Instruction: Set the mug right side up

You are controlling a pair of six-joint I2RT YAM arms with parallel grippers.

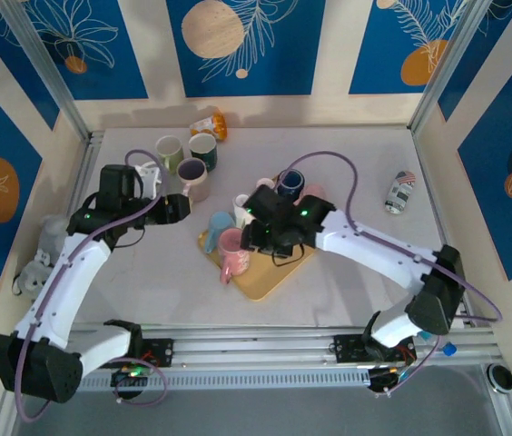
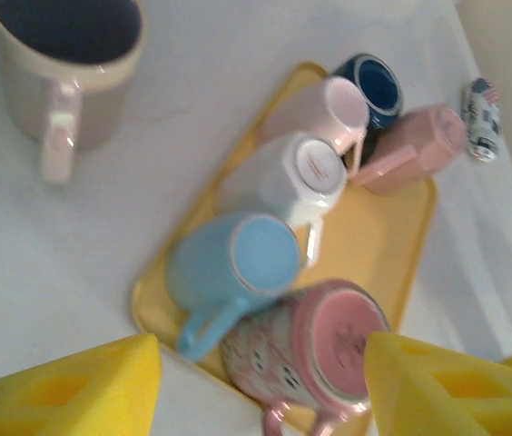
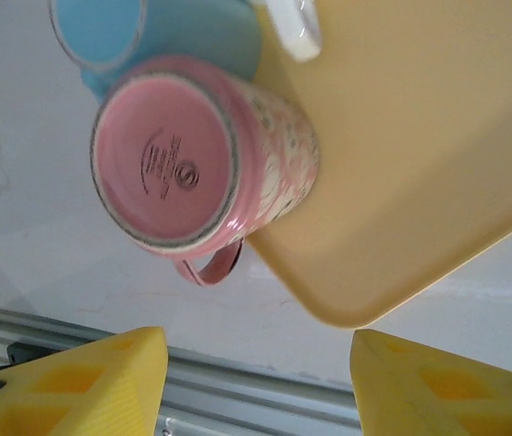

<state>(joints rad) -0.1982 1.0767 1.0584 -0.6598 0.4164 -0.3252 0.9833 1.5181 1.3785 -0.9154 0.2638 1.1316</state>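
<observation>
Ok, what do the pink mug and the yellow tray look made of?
Pink mug: likely glazed ceramic, glossy, maker's stamp on its upturned base. Yellow tray: probably plastic, smooth and fairly matte, with a rounded moulded rim.

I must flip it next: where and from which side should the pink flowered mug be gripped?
Best take the pink mug by its body, from above, with the right pincer open across it. It stands base up. Its handle juts off the tray nearward and the blue mug crowds the far side, leaving the other flanks free.
</observation>
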